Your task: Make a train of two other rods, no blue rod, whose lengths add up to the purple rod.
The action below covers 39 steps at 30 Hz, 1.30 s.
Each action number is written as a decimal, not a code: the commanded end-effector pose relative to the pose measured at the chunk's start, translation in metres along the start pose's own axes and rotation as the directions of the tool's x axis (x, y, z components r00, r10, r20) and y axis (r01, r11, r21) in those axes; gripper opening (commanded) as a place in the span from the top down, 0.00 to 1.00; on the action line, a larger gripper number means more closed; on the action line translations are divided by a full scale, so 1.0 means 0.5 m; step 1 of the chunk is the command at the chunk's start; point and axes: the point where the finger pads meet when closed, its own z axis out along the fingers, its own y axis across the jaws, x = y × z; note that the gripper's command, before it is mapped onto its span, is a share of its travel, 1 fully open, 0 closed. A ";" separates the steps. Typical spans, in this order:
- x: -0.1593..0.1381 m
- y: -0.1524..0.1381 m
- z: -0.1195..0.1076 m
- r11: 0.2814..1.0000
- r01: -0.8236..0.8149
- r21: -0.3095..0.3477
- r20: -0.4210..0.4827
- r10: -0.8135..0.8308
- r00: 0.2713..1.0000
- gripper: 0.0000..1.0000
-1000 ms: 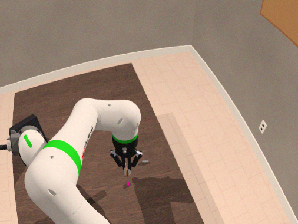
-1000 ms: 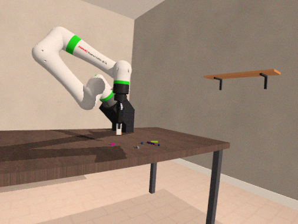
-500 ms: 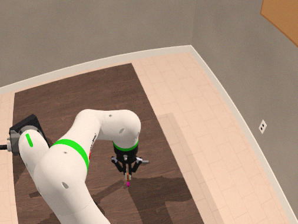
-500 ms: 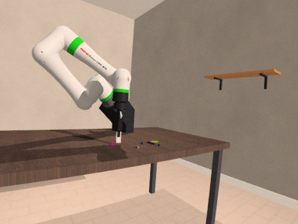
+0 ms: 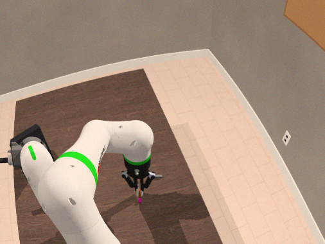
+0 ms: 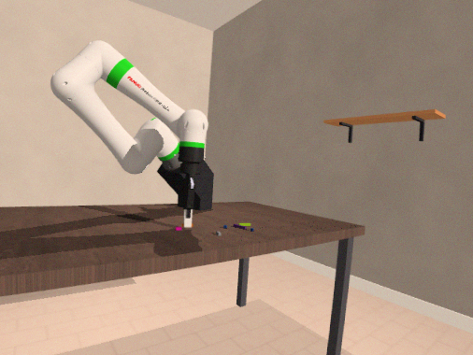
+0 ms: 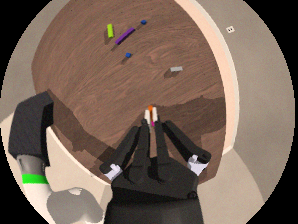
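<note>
My gripper point(image 5: 139, 191) is shut on the orange rod point(image 5: 139, 194) and holds it low, at or just above the wooden table; I cannot tell whether it touches. The magenta rod point(image 5: 139, 200) lies flat on the table right by the orange rod's end, roughly in line with it; I cannot make out the gap. In the side view the fingers point(image 6: 188, 220) stand upright over the orange rod, with the magenta rod point(image 6: 179, 228) just to its left. In the wrist view the orange rod point(image 7: 152, 108) and the magenta rod show between the fingertips. The purple rod point(image 7: 123, 36) lies far off.
A lime rod point(image 7: 111, 30) lies beside the purple rod. Two blue rods point(image 7: 143, 23) point(image 7: 128, 55) lie near them, and a grey rod point(image 7: 176, 68) lies apart to the right. The table's edge runs close on the right side point(image 5: 193, 180).
</note>
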 end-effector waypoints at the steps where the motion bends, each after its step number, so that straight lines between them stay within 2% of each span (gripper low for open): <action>1: 0.000 0.000 0.000 1.000 0.000 0.000 0.000 0.000 1.000 0.97; 39: 0.000 0.000 0.012 1.000 0.000 0.000 0.000 0.000 1.000 0.97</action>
